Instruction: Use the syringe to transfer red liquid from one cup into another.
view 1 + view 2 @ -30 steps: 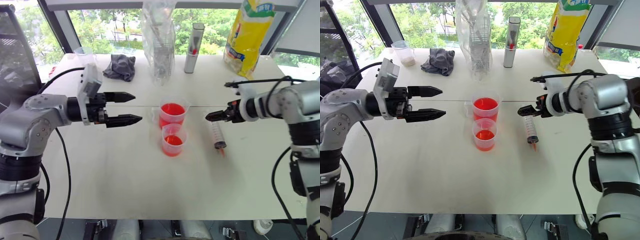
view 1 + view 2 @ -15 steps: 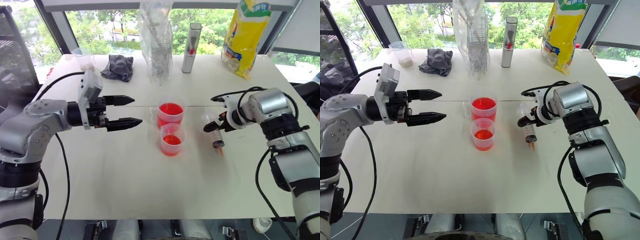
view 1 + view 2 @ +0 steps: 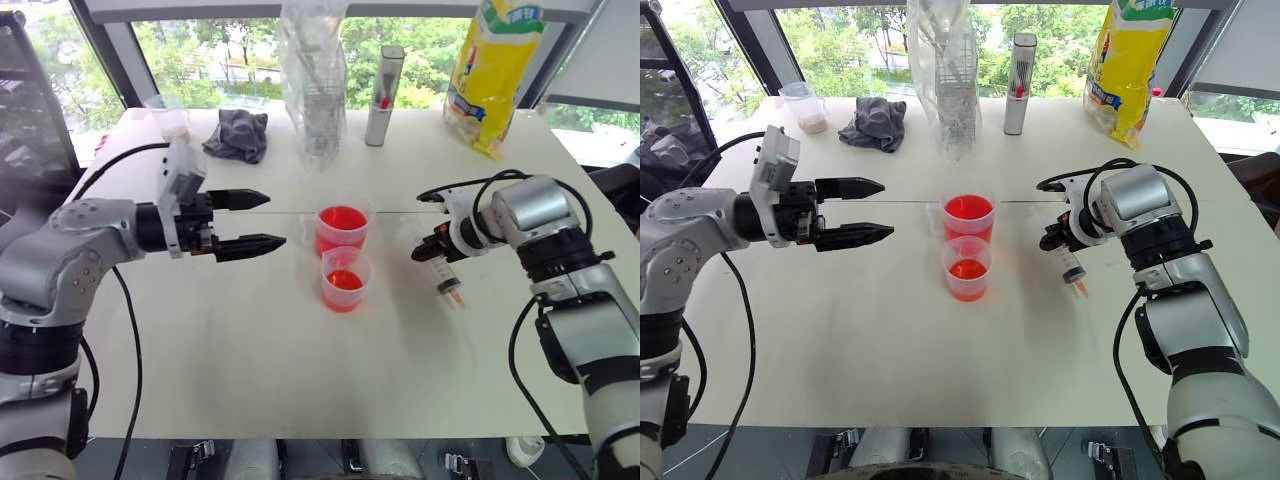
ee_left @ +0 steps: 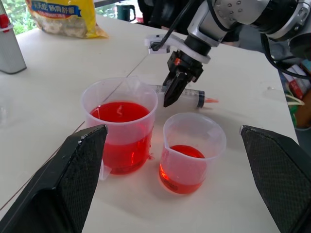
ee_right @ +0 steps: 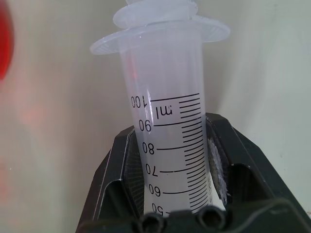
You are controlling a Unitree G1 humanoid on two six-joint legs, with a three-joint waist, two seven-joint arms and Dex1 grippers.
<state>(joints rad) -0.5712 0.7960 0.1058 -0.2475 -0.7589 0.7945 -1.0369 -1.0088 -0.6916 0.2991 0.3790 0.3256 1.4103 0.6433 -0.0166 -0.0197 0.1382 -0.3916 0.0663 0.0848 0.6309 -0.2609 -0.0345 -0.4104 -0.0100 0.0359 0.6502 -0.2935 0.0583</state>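
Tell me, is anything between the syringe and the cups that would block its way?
Nothing visible does. The right end effector is shut on the syringe, and only bare table lies between it and the two cups to its left.

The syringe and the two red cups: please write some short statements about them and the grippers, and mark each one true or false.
1. The right gripper is shut on the syringe. True.
2. The syringe barrel is full of red liquid. False: the barrel looks clear.
3. The left gripper is open and holds nothing. True.
4. The farther cup holds less red liquid than the nearer cup. False: the farther cup holds more.
5. The syringe stands upright inside a cup. False: it is by the table, to the right of both cups.
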